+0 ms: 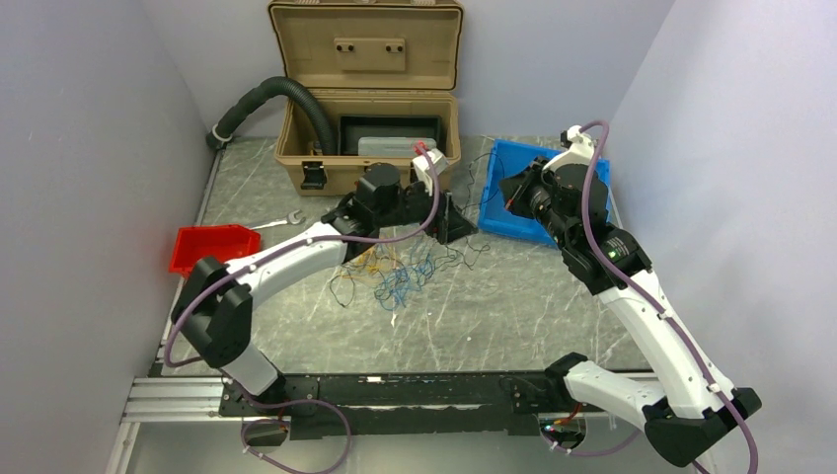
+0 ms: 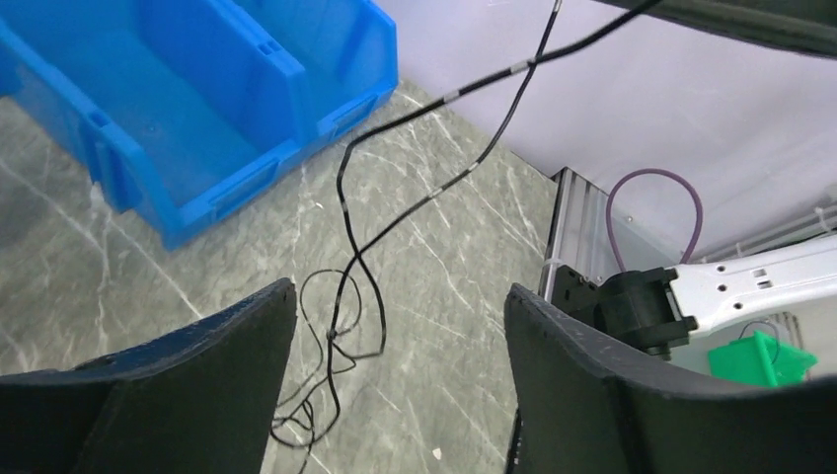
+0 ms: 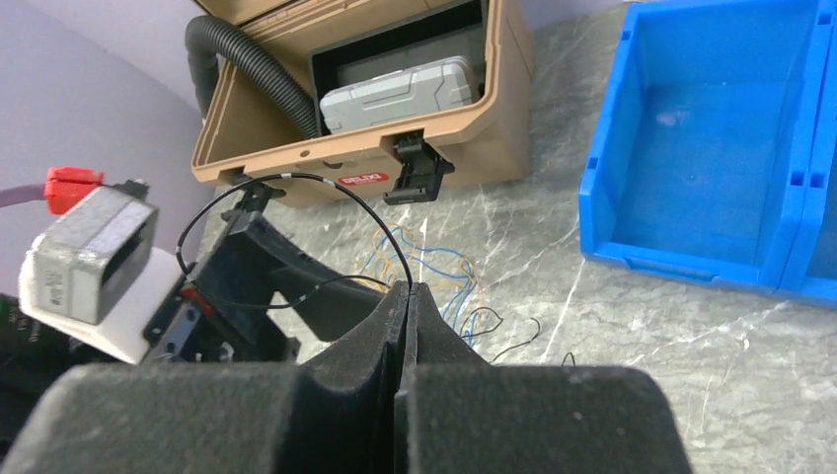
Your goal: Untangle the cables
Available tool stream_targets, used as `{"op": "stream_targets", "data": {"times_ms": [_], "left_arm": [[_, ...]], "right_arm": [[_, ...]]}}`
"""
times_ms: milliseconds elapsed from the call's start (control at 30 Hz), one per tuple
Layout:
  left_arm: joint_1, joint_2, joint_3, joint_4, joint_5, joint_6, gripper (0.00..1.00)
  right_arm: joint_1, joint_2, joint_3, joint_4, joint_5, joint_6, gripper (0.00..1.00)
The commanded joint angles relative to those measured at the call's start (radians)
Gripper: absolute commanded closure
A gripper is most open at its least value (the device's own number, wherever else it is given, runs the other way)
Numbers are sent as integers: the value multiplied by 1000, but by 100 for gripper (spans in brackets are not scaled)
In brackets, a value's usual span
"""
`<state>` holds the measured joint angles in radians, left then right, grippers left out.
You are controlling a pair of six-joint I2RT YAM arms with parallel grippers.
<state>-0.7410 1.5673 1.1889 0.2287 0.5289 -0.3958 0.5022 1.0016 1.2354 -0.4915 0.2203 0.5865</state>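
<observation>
1. Two grippers are mine, and they stand differently; my left gripper (image 2: 400, 293) has its jaws spread wide with nothing clamped between them, so it is released.
2. My right gripper (image 3: 407, 288) is clenched, its pads pressed flat together; at their very tips a thin black cable (image 3: 296, 180) is pinched, and from there it arcs away in a loop toward my left gripper.
3. From the left wrist, this black cable comes down from the upper right, crosses the marbled table (image 2: 474, 326) and ends in small loops on the surface, in the gap ahead of my open fingers (image 2: 227, 375) (whether it brushes either finger low down, I cannot tell).
4. The other cables (image 1: 395, 272), blue, yellow-orange and black, lie as one tangled bunch in the middle of the table; the bunch is just beside my left forearm, on the near side of my left gripper.
5. My right gripper hangs at the left edge of a blue bin (image 3: 691, 168), raised above the table.
6. Behind the bunch stands a tan case (image 3: 464, 138) with its lid open; a grey box (image 3: 395, 91) sits inside, and a black ribbed hose (image 3: 252, 64) goes in at its left side.
7. At the left of the table are a red bin (image 1: 212, 247) and, near it, a wrench (image 1: 279, 221).
</observation>
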Motion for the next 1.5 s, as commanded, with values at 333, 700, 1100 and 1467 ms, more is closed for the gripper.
{"op": "stream_targets", "data": {"times_ms": [333,700,1100,1467], "left_arm": [[-25,63,83,154,56,-133,100],[11,-95,201,-121,-1,-122,100],[30,-127,352,-218,-6,-170,100],[30,-74,445,-254,-47,-154,100]], "right_arm": [[1,-55,-37,29,-21,-8,90],[0,-236,-347,203,-142,-119,14],[4,-330,-716,708,-569,-188,7],[4,-418,-682,484,-132,-135,8]]}}
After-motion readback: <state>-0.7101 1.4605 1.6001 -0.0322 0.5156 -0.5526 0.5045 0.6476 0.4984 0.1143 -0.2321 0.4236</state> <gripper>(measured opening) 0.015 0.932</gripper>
